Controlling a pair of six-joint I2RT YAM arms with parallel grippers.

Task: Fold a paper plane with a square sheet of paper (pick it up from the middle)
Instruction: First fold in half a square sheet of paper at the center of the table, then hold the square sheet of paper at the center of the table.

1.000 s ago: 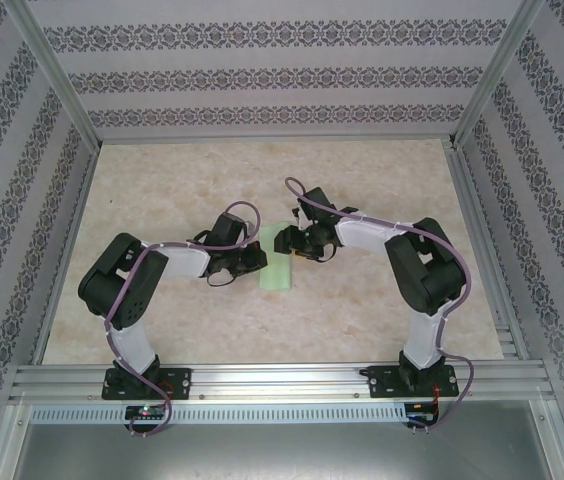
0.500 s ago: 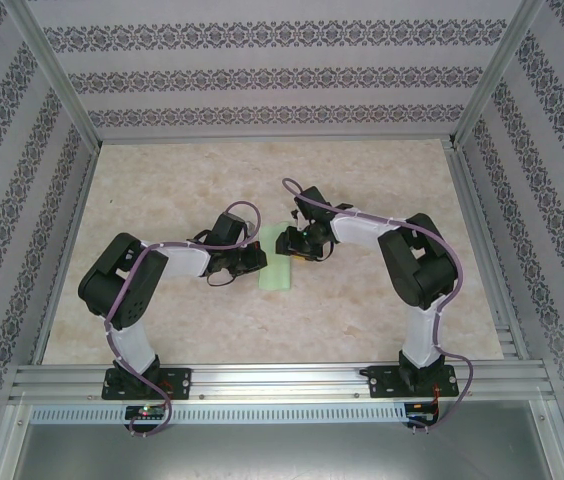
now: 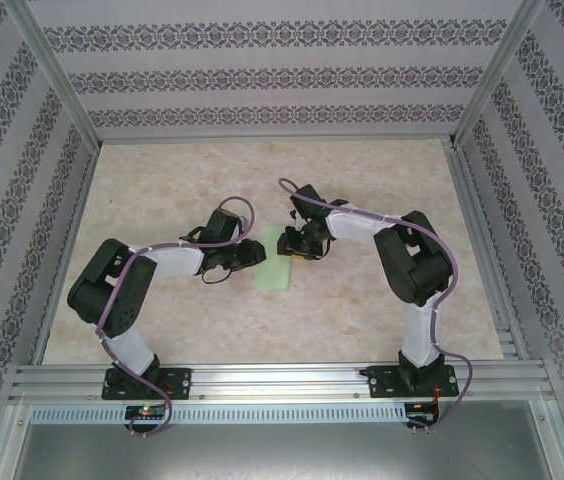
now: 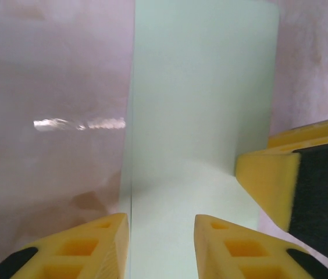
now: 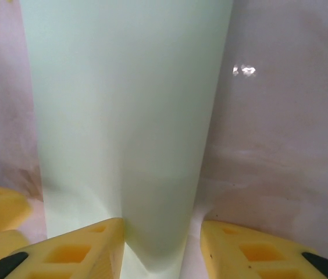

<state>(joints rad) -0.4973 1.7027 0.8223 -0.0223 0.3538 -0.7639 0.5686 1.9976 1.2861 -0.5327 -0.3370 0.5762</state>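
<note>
Patterned walls point(image 3: 262, 80) box in a pale marbled table point(image 3: 162, 320).

Top view: the square sheet of paper point(image 3: 276, 272) lies mid-table as a narrow pale-green strip, apparently folded over lengthwise. The left gripper point(image 3: 254, 254) is at its left edge and the right gripper point(image 3: 290, 243) sits at its right edge. The two heads are near each other.

Left wrist: the yellow fingers point(image 4: 100, 247) are parted and hold nothing. The strip's left edge runs down into the gap between them, and the paper point(image 4: 199, 104) looks flat. The other arm's fingers point(image 4: 266, 180) sit at the strip's right edge.

Right wrist: the fingers point(image 5: 94, 247) are parted and straddle the right edge of the strip point(image 5: 123, 104), which seems to lift or curl there. No pinch is visible.

Risks, as I judge them:
- Thin paper could slide on the glossy table if one finger pushes before the other meets it.
- A closing pinch on the curled edge could crumple it or skew the crease.
- With the heads this close, a sideways move could knock the fingers together.

Hard to read:
- Fingertips are cut off at the bottom of both wrist views, so contact with the paper is uncertain.
- The layer count is unclear.
- From above, the right gripper hides part of the strip's right edge.
</note>
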